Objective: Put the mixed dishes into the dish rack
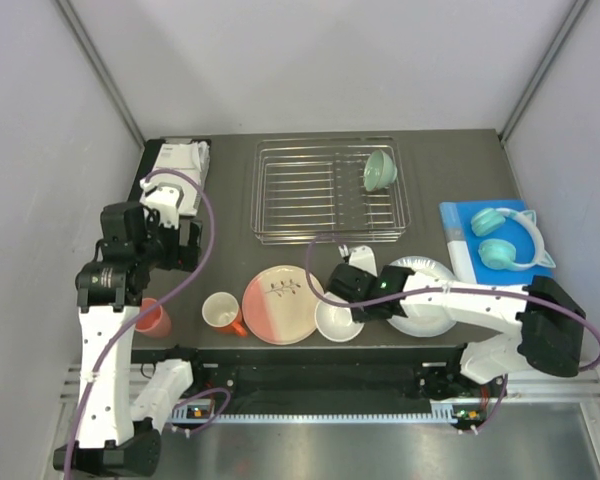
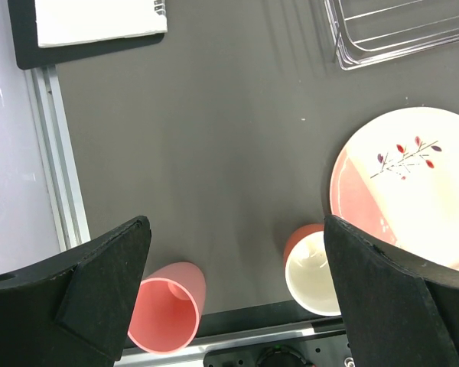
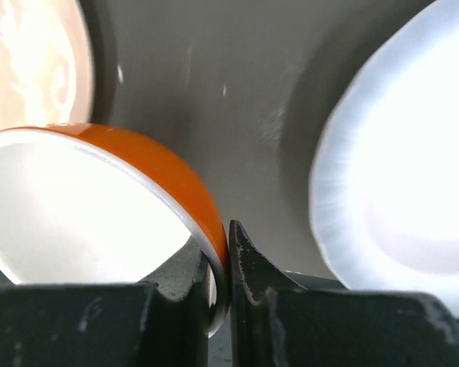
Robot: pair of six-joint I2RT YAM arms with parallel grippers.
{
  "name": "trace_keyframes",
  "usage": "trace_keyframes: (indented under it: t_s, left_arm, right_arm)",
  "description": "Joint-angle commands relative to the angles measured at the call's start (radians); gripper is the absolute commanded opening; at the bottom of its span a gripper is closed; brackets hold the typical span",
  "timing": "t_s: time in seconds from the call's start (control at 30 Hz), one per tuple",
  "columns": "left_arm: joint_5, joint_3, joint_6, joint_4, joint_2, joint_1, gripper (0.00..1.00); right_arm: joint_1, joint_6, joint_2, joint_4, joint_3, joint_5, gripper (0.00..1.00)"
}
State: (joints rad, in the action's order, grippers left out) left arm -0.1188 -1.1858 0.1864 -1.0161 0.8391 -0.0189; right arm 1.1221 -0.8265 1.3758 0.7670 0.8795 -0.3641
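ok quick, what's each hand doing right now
left hand: open, holding nothing
right hand: closed on the rim of the orange white-lined bowl

Our top camera looks steeply down from high behind the near edge, over the whole table [image 1: 450,180]. Our left wrist camera looks straight down from some height, catching the twig-motif plate [image 2: 413,191] at right. Our right wrist camera sits very close at the orange white-lined bowl [image 3: 161,164], that plate blurred at upper left.
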Motion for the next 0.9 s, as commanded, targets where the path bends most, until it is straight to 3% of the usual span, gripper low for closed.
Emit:
trace_keyframes:
  t_s: [0.0,0.17,0.33,0.37,0.47,0.53,0.6,0.77,0.87]
  left_arm:
    - [-0.004,0.011,0.005,0.044,0.014,-0.003,0.99]
    - [-0.005,0.034,-0.004,0.062,0.028,-0.003,0.99]
    - [-0.002,0.048,-0.004,0.065,0.032,-0.001,0.99]
    - [-0.001,0.046,-0.001,0.059,0.028,-0.003,0.99]
    - [0.011,0.046,0.008,0.051,0.022,-0.003,0.99]
    - [0.015,0.037,0.007,0.044,0.02,-0.003,0.99]
    - [0.007,0.026,-0.004,0.039,0.023,-0.001,0.99]
    - [-0.018,0.008,-0.018,0.027,0.035,-0.003,0.99]
    - [-0.021,0.018,-0.022,0.036,0.037,-0.001,0.99]
  right_arm:
    - [0.022,0.043,-0.089,0.182,0.217,-0.266,0.0]
    - [0.025,0.114,-0.08,0.351,0.47,-0.49,0.0]
    - [-0.025,0.162,0.052,0.448,0.656,-0.797,0.0]
    - [-0.037,0.162,0.107,0.468,0.677,-0.89,0.0]
    - [-0.131,0.058,0.193,0.589,0.769,-0.937,0.0]
    - [-0.217,0.111,0.207,0.521,0.767,-0.934,0.0]
    - [-0.275,0.246,0.206,0.311,0.674,-0.915,0.0]
    - [-0.38,0.3,0.282,0.304,0.682,-0.941,0.0]
    - [-0.392,0.377,0.295,0.212,0.671,-0.938,0.0]
